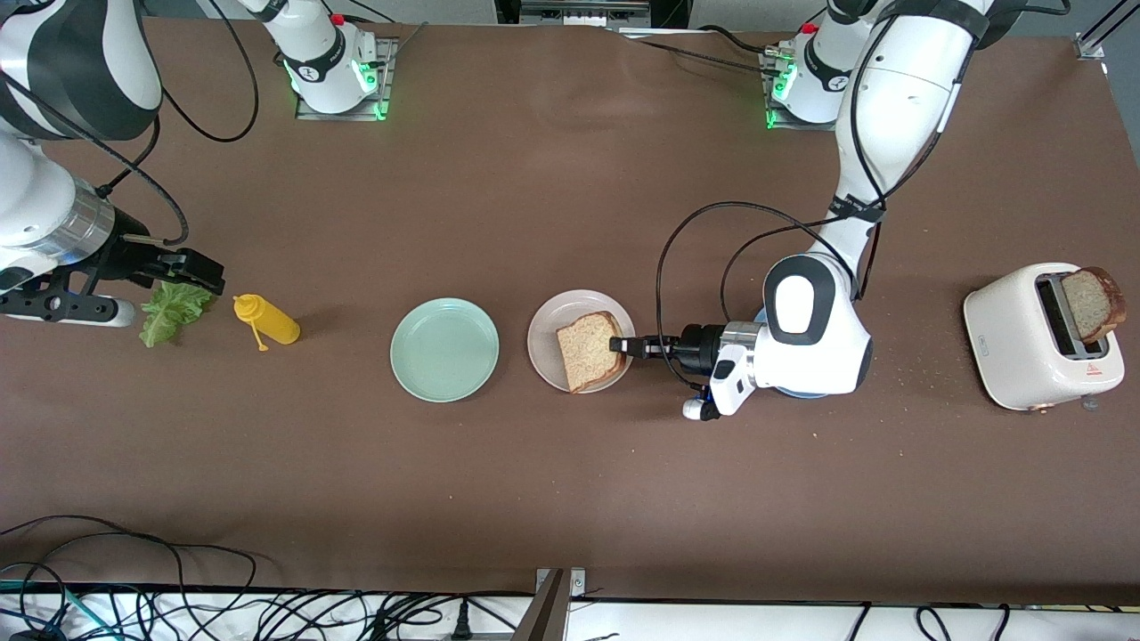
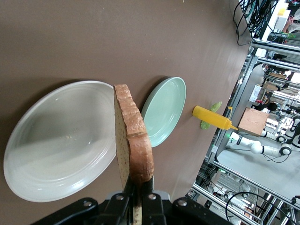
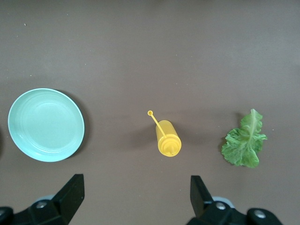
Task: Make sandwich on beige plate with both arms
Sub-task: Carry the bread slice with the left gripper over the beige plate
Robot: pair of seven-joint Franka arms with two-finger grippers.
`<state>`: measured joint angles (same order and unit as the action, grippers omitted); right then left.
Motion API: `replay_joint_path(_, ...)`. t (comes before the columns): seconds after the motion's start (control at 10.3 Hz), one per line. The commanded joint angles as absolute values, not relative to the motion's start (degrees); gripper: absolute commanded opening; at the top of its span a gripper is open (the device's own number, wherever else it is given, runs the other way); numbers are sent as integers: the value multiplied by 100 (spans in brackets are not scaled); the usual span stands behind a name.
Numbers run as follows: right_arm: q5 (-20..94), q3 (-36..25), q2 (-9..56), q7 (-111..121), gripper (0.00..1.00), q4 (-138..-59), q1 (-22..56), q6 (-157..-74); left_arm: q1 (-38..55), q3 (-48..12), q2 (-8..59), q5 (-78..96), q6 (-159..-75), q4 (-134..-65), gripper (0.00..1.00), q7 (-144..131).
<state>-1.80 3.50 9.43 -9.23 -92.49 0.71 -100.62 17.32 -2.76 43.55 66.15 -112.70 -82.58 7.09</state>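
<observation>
My left gripper (image 1: 620, 345) is shut on the crust edge of a brown bread slice (image 1: 590, 350) and holds it over the beige plate (image 1: 554, 328). In the left wrist view the slice (image 2: 136, 136) sticks out edge-on from the shut gripper (image 2: 139, 190), beside the bare beige plate (image 2: 61, 140). I cannot tell whether the slice touches the plate. The green lettuce leaf (image 1: 174, 312) lies at the right arm's end of the table. My right gripper (image 1: 207, 274) hangs over it, open and holding nothing (image 3: 136, 197). The lettuce (image 3: 244, 140) shows flat on the table.
A mint green plate (image 1: 444, 349) sits beside the beige plate, toward the right arm's end. A yellow squeeze bottle (image 1: 267, 322) lies between it and the lettuce. A white toaster (image 1: 1033, 343) at the left arm's end holds a second bread slice (image 1: 1094, 304). A blue plate (image 1: 799, 393) lies mostly hidden under the left wrist.
</observation>
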Motion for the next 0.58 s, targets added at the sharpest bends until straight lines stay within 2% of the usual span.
replay_joint_path(0.0, -79, 396, 958, -976, 100, -9176, 9, -9984, 1863, -211, 4403, 6855, -11443, -8306, 0, 914)
replay_joint_path(0.48, -79, 396, 949, -984, 100, -9176, 9, -9984, 1890, -220, 4395, 6855, -11443, -8472, 0, 1116)
